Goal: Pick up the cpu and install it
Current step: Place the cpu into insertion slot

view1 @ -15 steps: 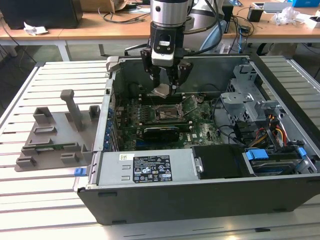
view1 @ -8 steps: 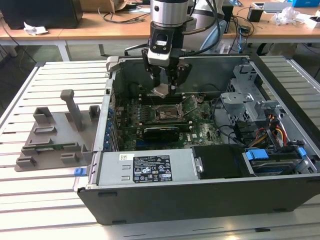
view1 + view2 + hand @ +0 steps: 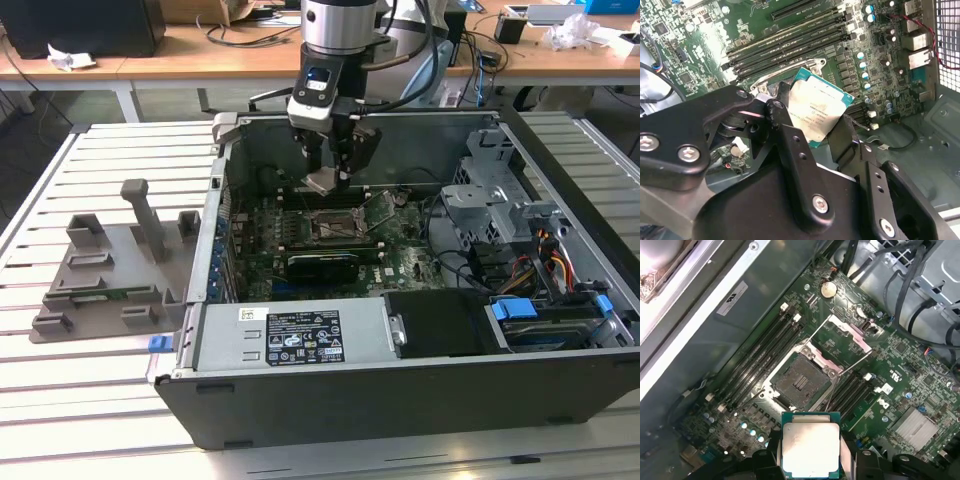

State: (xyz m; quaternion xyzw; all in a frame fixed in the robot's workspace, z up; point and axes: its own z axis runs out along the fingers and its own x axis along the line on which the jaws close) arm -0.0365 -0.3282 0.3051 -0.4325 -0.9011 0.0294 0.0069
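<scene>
cpu (image 3: 811,450) clamped between the 2 jaws, above the open socket (image 3: 802,380) (its edges partly hidden by them)

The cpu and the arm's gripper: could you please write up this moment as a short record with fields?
gripper: shut on the cpu, inside the open computer case
cpu: gripped at two opposite edges, metal top showing, off the motherboard, not seated
socket: empty, its load plate swung open
fixture plate: grey, on the slatted table, at the exterior view's left of the case
</scene>
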